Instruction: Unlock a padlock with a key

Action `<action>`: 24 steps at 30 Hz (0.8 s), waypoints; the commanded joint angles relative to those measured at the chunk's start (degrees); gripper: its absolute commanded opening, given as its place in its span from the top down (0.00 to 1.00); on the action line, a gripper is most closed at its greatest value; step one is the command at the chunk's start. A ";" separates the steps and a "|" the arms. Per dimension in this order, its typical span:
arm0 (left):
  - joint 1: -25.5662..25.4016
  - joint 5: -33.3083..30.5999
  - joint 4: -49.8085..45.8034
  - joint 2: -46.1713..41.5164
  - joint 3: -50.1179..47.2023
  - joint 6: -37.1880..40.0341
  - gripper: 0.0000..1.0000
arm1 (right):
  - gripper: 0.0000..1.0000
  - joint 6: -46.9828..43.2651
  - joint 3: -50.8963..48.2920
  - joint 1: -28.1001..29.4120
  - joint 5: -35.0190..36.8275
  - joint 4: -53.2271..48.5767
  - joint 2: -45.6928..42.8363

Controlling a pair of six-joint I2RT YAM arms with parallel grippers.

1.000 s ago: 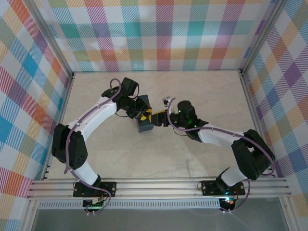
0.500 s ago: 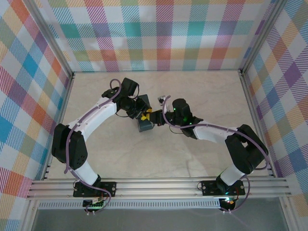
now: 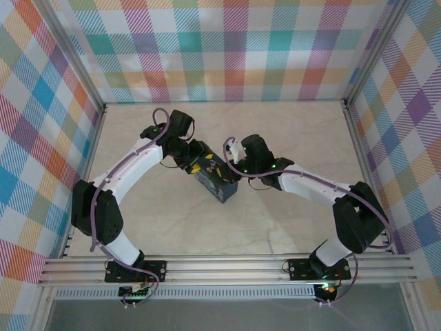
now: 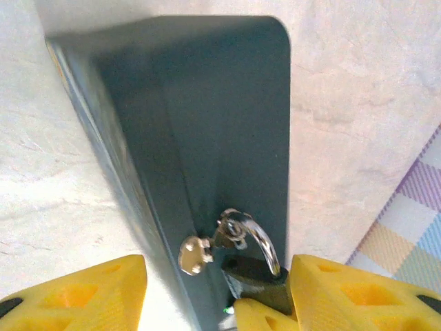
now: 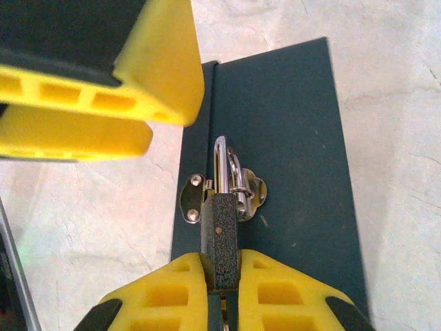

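Near the middle of the pale marbled table [image 3: 289, 221], against one face of the single dark blue-grey rectangular metal box [image 5: 289, 138]: one small dark-bodied padlock [image 5: 219, 231] hangs by its thin silvery loop shackle [image 5: 220, 162] from the staple of one chromed hasp plate [image 5: 194, 196]. Right gripper [image 5: 220, 269]: yellow fingers clamped on the padlock's textured body, one on each flat side. Long axis of the padlock: in line with the right gripper, with the shackle end pointing away from the fingers toward the box's seam and the opposite end sunk between the fingers and hidden. Left gripper [image 4: 217, 279]: yellow fingers [image 4: 83, 293] apart and holding nothing, one tip to each side of the hasp and near it; whether they touch the box cannot be told. The right arm is the nearer, being on the padlock itself; the left stands just beyond the shackle, facing it. Count: one padlock, one box, one hasp, two grippers; where the thin metal key lies cannot be told. Judgement: the coming insertion turns on the hidden end of the body, which probably carries the keyway. While that end sits between the right fingers, a key has no straight path along the long axis, so the grip or the padlock's tilt would have to change.
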 commanded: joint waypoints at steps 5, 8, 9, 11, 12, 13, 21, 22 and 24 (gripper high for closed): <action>1.61 -5.31 -3.40 3.54 4.90 13.49 0.43 | 0.93 -12.68 7.93 -0.20 3.15 -15.11 -4.18; 1.66 -6.45 -0.59 5.37 4.11 14.46 0.43 | 0.92 -11.46 9.84 -1.75 1.15 -17.63 -3.25; 1.66 -6.45 0.68 5.71 3.77 14.60 0.44 | 0.92 -10.22 10.05 -2.42 -0.69 -17.78 -2.96; 1.71 -5.71 2.20 7.16 3.80 15.27 0.44 | 0.92 -6.39 9.45 -3.70 -4.36 -16.37 -2.37; 1.69 -5.18 2.83 7.77 3.86 15.49 0.44 | 0.92 -4.39 9.08 -4.38 -5.79 -15.59 -1.98; 1.74 -4.67 3.50 8.30 3.80 15.50 0.44 | 0.92 -1.77 8.52 -5.31 -7.45 -14.59 -1.55; 1.74 -3.75 5.60 8.85 1.46 16.23 0.46 | 0.89 19.09 3.15 -12.27 -21.91 -3.78 3.47; 1.79 -3.46 5.84 8.70 1.28 16.32 0.46 | 0.89 20.30 3.04 -12.30 -23.08 -3.23 4.07; 1.74 -3.19 6.07 8.75 1.06 16.50 0.46 | 0.88 23.12 2.77 -12.39 -25.23 -1.87 4.89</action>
